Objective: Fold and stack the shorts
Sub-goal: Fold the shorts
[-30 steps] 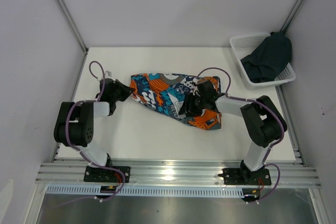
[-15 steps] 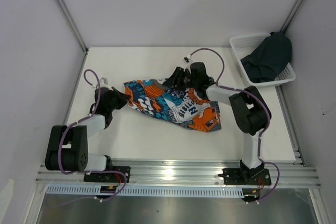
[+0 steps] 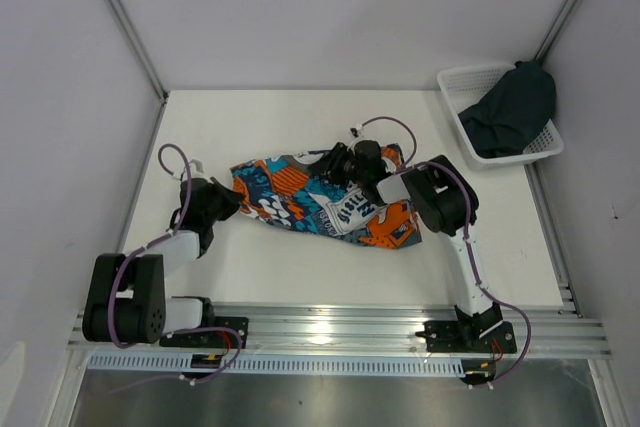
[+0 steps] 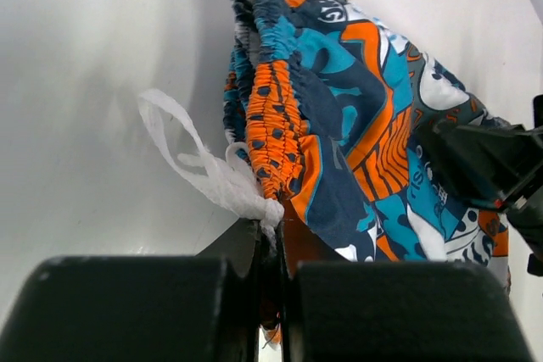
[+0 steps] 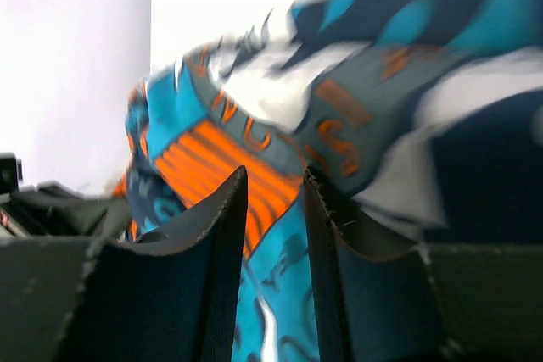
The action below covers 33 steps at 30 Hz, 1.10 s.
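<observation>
White tabletop [image 3: 300,267], printed shorts [image 3: 320,202] laid across the middle.
Their waistband is held clenched in the left gripper [image 4: 271,239]; cloth is seen between the right gripper's [image 5: 273,184] narrowly parted jaws, grip not discernible. Farther back, dark shorts [image 3: 515,107] are heaped in the basket [image 3: 455,82].

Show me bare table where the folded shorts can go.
Free: the far strip of the table behind the printed shorts, and the near strip in front of them. Crowded: the centre, and the basket holding navy shorts.
</observation>
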{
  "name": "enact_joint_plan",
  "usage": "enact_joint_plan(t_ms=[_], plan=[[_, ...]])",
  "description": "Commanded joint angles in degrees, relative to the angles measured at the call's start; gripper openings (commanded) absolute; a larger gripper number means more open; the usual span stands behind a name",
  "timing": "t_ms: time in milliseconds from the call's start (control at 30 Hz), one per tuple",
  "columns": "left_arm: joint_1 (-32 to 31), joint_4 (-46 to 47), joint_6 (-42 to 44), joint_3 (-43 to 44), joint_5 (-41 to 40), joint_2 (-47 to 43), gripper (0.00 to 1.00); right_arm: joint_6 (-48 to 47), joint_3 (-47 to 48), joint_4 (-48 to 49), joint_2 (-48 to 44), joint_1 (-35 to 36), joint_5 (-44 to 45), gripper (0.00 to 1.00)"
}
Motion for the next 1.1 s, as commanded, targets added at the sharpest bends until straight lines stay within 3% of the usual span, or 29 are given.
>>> enact_joint_plan(t_ms=[0,400,500,700,733,800,833,933,1067], plan=[[-0.26,-1.95,2.05,-0.80,-3.48,-3.88,0.00,1.73,1.50,6.23,2.38,-2.37,5.24,0.38],[-0.26,-5.21,2.67,0.87,-5.25,-2.74,0.00,-3.09,4.75,-3.43,0.45,-3.69,10.97,0.38],[-0.26,-6.00,2.67,1.84,-4.63,-1.78,0.08,-4.94,6.15,-5.10,-1.13,-3.69,9.48,0.42],[-0.26,-7.41,2.15,2.01,-5.07,-1.42,0.44,-11.18,7.39,-11.07,-8.94,-4.22,7.37,0.54],[-0.26,-7.50,2.06,2.02,-5.07,-1.25,0.58,-11.80,6.95,-11.61,-10.26,-4.13,6.93,0.54],[-0.26,-8.02,1.88,2.37,-4.98,-1.07,0.70,-12.59,4.76,-12.92,-14.21,-3.87,7.01,0.54],[-0.26,-7.94,1.71,2.28,-4.72,-1.16,0.81,-12.51,3.62,-12.93,-15.53,-3.69,7.10,0.54],[-0.26,-7.58,1.53,1.84,-5.07,-1.86,0.93,-10.84,-2.79,-10.30,-20.11,-2.64,7.80,0.50],[-0.26,-7.67,1.35,2.63,-5.16,-1.25,0.98,-8.20,-8.34,-9.50,-23.54,-0.01,9.73,0.36]])
